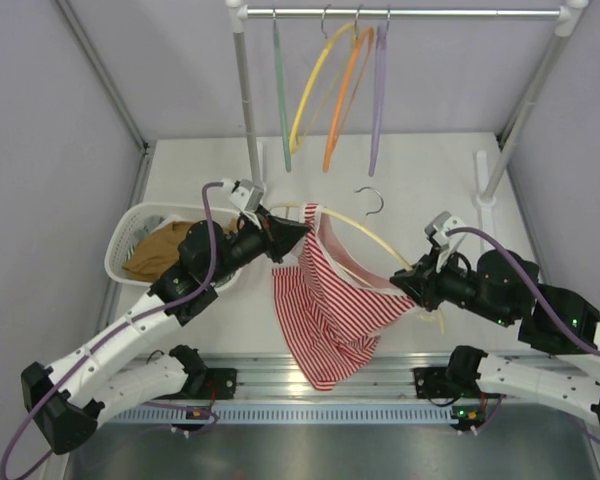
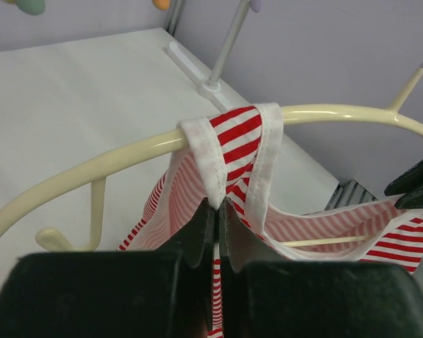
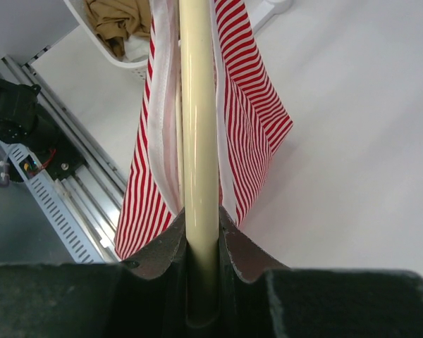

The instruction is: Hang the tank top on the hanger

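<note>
The red-and-white striped tank top (image 1: 325,305) hangs from the pale cream hanger (image 1: 375,240), held above the table between the arms. One strap (image 2: 236,144) is looped over the hanger's arm (image 2: 113,158). My left gripper (image 1: 298,232) is shut on that strap's trim just below the hanger (image 2: 220,204). My right gripper (image 1: 405,283) is shut on the hanger's other arm (image 3: 199,141), with the tank top (image 3: 247,113) draped on both sides of it. The hanger's metal hook (image 1: 370,200) points to the back.
A white basket (image 1: 130,235) with the tan-brown garment (image 1: 160,250) stands at the left, also in the right wrist view (image 3: 116,21). A clothes rail (image 1: 400,14) at the back carries green, yellow, orange and purple hangers (image 1: 342,90). Rail posts (image 1: 248,110) stand on the table.
</note>
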